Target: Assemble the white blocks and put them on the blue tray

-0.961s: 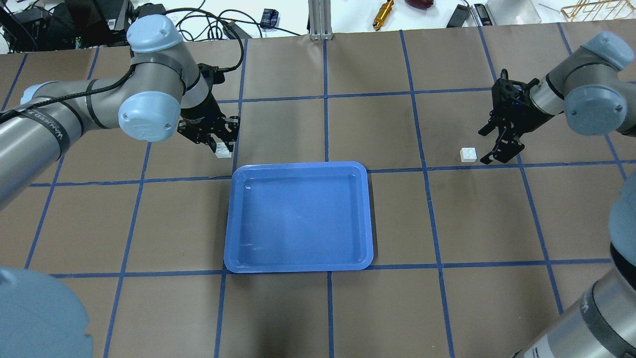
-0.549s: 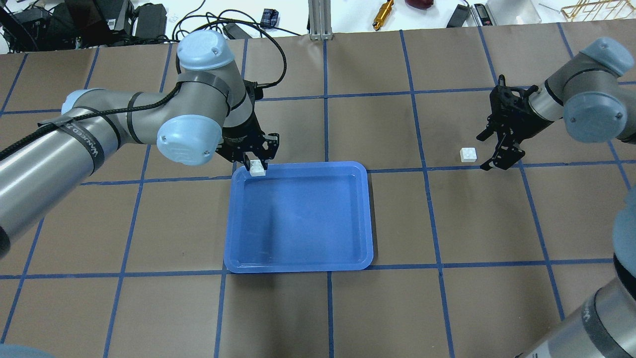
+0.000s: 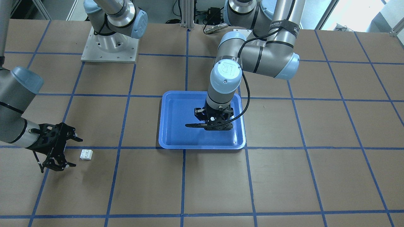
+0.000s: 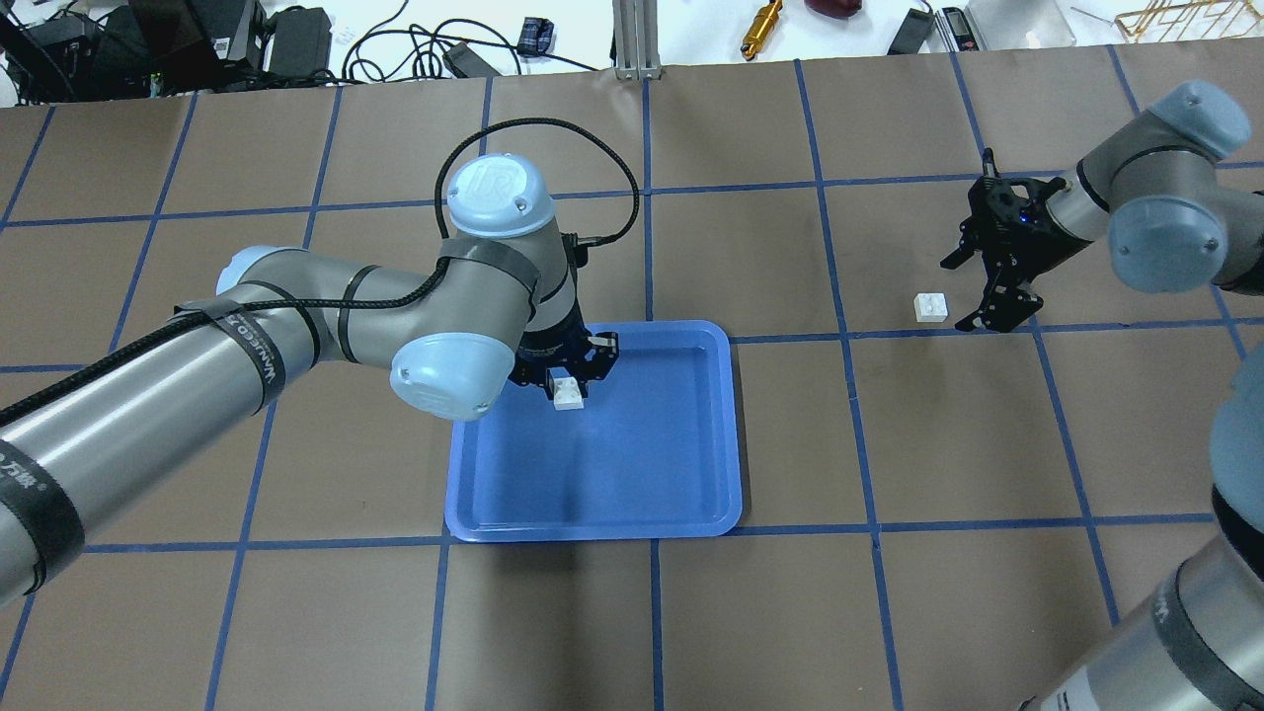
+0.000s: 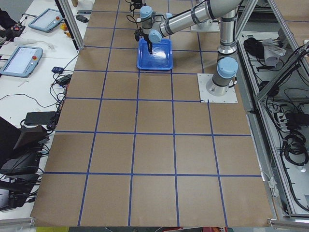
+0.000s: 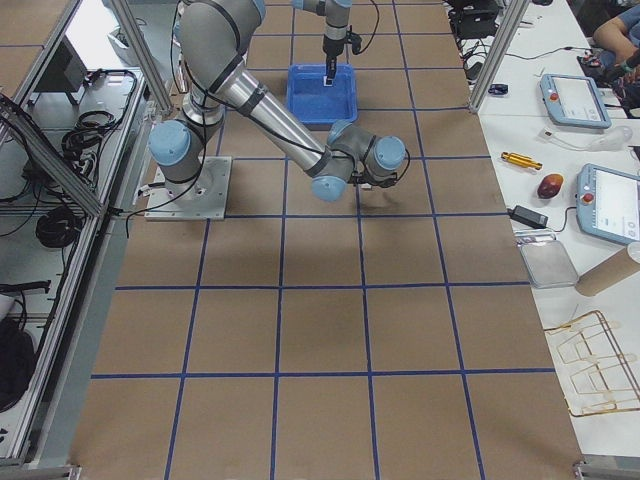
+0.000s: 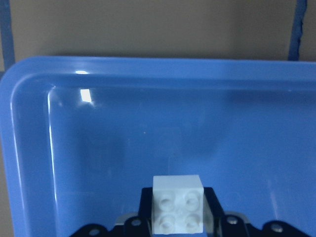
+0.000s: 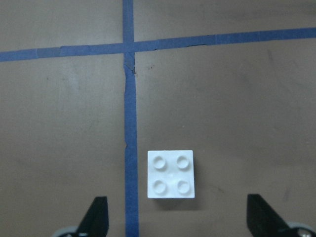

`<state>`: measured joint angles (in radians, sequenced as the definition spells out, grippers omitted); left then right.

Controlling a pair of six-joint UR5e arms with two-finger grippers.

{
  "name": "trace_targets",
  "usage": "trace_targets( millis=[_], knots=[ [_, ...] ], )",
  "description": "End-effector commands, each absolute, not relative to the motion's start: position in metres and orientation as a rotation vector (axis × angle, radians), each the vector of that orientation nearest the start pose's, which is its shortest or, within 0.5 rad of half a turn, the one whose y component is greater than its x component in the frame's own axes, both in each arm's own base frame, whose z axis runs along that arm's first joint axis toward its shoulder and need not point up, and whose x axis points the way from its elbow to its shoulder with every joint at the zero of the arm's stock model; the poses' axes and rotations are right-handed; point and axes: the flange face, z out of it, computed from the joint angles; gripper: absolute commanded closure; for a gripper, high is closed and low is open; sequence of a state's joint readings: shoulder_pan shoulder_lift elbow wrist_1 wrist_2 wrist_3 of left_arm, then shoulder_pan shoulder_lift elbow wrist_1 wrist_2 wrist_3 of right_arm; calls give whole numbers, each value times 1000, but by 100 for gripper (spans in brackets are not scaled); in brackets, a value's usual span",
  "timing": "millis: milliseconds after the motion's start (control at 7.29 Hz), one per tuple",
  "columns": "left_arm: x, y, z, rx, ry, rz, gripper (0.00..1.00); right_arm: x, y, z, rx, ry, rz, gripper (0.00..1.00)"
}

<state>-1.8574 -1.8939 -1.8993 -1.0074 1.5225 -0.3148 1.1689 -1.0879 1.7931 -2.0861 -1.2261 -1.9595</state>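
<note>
Block (image 7: 177, 203) underside hidden (left end effector (image 4: 567, 386) clamped).

Reading "UR" logo on light-blue joint cap (image 3: 225, 70) of left arm (image 3: 268, 56), front-facing view; showing again on that cap from overhead. Making out white lettering along black strap (image 4: 259, 348) wrapping the forearm: roughly "WANLEED", end blurring. Catching similar lettering on upper black strap (image 3: 284, 22), only "WANEED F" coming through.
</note>
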Motion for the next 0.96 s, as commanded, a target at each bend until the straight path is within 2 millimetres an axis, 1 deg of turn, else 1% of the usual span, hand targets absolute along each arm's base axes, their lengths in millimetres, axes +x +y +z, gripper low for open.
trace_targets(
  millis=[0, 275, 412, 549, 686, 824],
  knots=[
    [-287, -473, 199, -58, 3155, 138, 100, -71, -595, 168, -1927, 2027, -348, 2],
    [-286, -458, 198, -56, 3154, 151, 100, -69, -592, 164, -1919, 2020, -339, 2],
    [-285, -455, 189, -59, 3152, 153, 100, -63, -588, 159, -1909, 2008, -344, 3],
    [-286, -451, 189, -59, 3156, 148, 100, -63, -588, 159, -1908, 2007, -346, 9],
    [-288, -450, 190, -83, 3161, 149, 100, -63, -588, 159, -1907, 2007, -345, 20],
    [-288, -449, 184, -84, 3156, 167, 100, -63, -588, 159, -1908, 2007, -341, 37]
  ],
)
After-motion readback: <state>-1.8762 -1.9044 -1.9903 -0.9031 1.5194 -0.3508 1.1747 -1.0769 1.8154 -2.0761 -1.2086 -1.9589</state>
